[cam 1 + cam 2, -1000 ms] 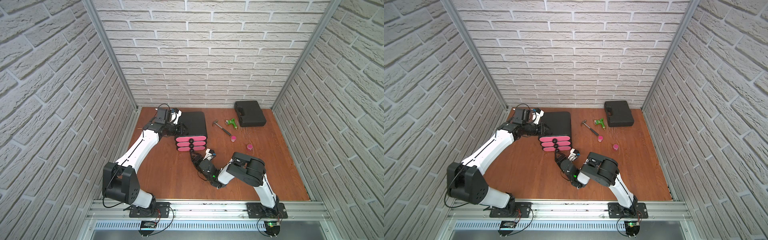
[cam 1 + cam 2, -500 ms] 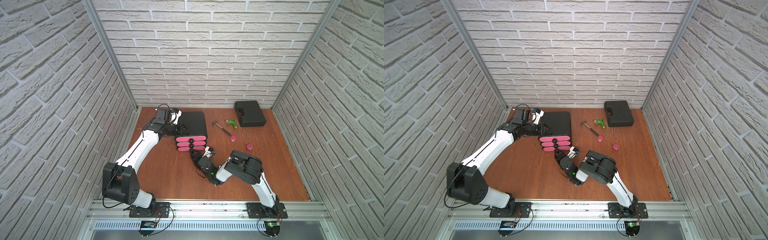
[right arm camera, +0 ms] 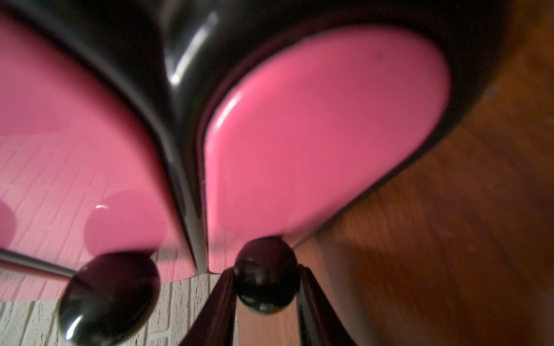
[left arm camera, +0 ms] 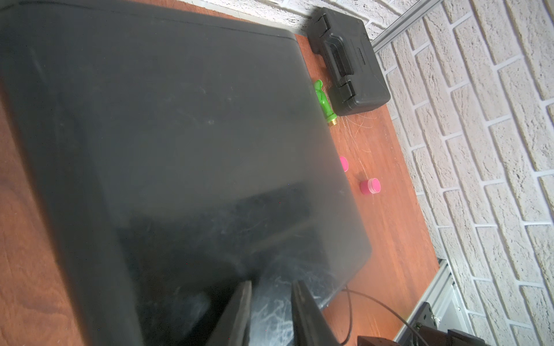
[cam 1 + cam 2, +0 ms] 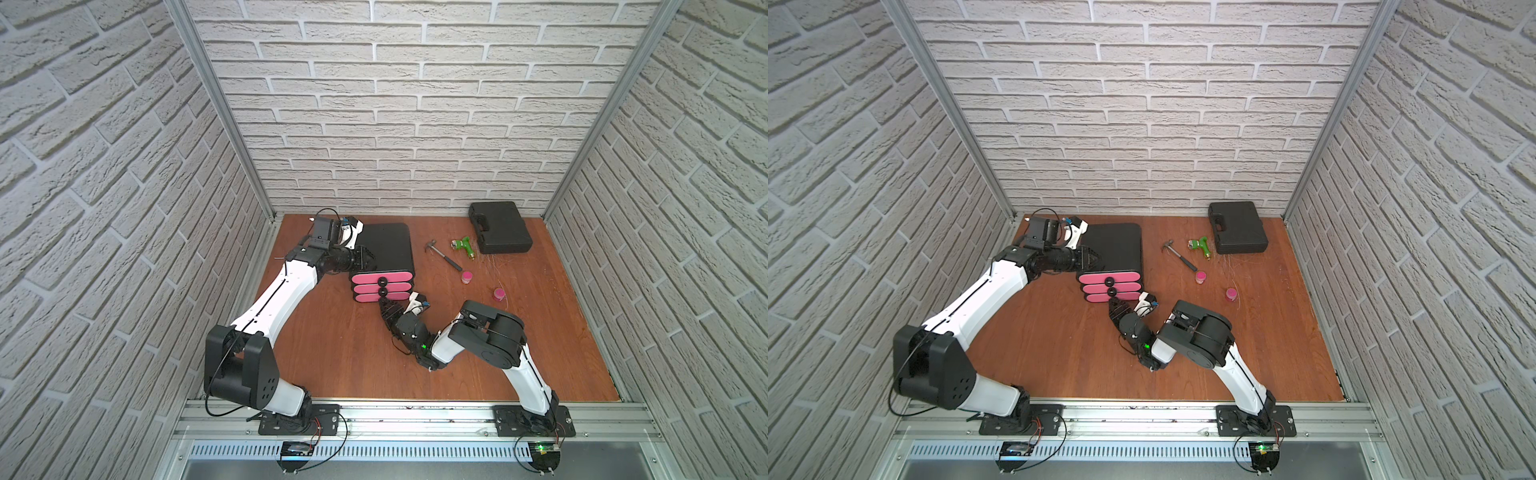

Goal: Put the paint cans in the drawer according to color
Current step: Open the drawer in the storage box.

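Right, in both top views the drawer chest (image 5: pixel 386 245) (image 5: pixel 1117 245) stands with its three pink fronts stacked in line. The left gripper (image 5: pixel 368 259) (image 5: pixel 1096 259) is over the chest's top, near the edge that faces the left arm. The right gripper (image 5: pixel 384 302) (image 5: pixel 1113 301) is down at the chest's front, at the lowest drawer. On the chest's other side two pink paint cans stand upright on the floor. The nearer can (image 5: pixel 466 277) (image 5: pixel 1201 277) is at the end of a small hammer (image 5: pixel 444 255), and the farther can (image 5: pixel 498 294) (image 5: pixel 1231 294) is well apart from the chest.

Over to the left wrist camera: the chest's black shell (image 4: pixel 180 119) fills the shot. The left gripper (image 4: pixel 271 283) sits over it, fingers nearly together, nothing between them. Past the chest the farther can (image 4: pixel 370 186) shows whole and the nearer can (image 4: pixel 344 164) is half hidden. Beyond them lie a green toy drill (image 4: pixel 323 103) and a black tool case (image 4: pixel 347 60).

Now the right wrist camera, rather blurred: the bottom knob (image 3: pixel 266 278) sits inside the right gripper (image 3: pixel 266 269). Its fingers (image 3: pixel 221 299) are snug on both sides, a narrow hold on that knob. The middle knob (image 3: pixel 109 296) is just beside.
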`<state>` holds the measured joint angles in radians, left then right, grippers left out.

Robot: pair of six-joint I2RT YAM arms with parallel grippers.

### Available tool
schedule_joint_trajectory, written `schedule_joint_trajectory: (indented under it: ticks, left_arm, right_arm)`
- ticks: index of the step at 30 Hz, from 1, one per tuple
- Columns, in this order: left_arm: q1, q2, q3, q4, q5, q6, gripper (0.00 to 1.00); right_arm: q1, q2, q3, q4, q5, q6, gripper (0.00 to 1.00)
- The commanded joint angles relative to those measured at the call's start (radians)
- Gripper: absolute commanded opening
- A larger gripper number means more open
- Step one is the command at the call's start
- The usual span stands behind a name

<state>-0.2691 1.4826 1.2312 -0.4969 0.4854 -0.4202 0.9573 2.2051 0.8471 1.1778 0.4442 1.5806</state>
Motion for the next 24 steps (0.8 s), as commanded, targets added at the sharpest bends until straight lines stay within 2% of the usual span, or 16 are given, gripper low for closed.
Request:
schedule_joint_trajectory:
  ticks: [1, 5, 12, 24]
  left_arm:
    - [0.005, 0.079, -0.089, -0.276, -0.088, 0.005, 0.29]
    - [0.005, 0.088, -0.087, -0.276, -0.099, 0.006, 0.29]
    - [0.005, 0.098, -0.087, -0.268, -0.111, 0.006, 0.29]
    - [0.005, 0.098, -0.095, -0.256, -0.108, 0.001, 0.29]
  right_arm:
    - [-0.011, 0.010, -0.022, -0.068, -0.010, -0.020, 0.27]
    - [0.000, -0.006, -0.037, -0.084, -0.046, -0.025, 0.25]
    - [0.056, -0.049, -0.110, -0.085, -0.016, -0.004, 0.25]
    - [0.171, -0.085, -0.109, -0.167, 0.045, 0.039, 0.26]
